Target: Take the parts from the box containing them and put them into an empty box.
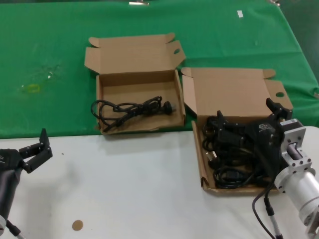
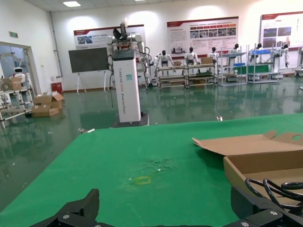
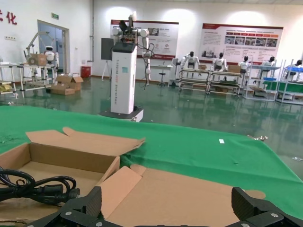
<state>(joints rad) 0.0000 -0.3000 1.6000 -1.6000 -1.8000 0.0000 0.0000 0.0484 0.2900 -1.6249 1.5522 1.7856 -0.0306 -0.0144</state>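
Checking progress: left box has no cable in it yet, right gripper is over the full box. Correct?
Not quite. The head view shows one black cable already lying in the left box, so it is not without one. The rest holds: the right gripper is over the right box, which is full of cables.

Your right tool (image 1: 249, 130) hangs spread over the cable-packed right box (image 1: 203, 164), its open lid (image 1: 234, 89) lying flat behind. The left box (image 1: 99, 102) holds one cable (image 1: 130, 109), floor otherwise bare; white tabletop (image 1: 134, 184) lies open.
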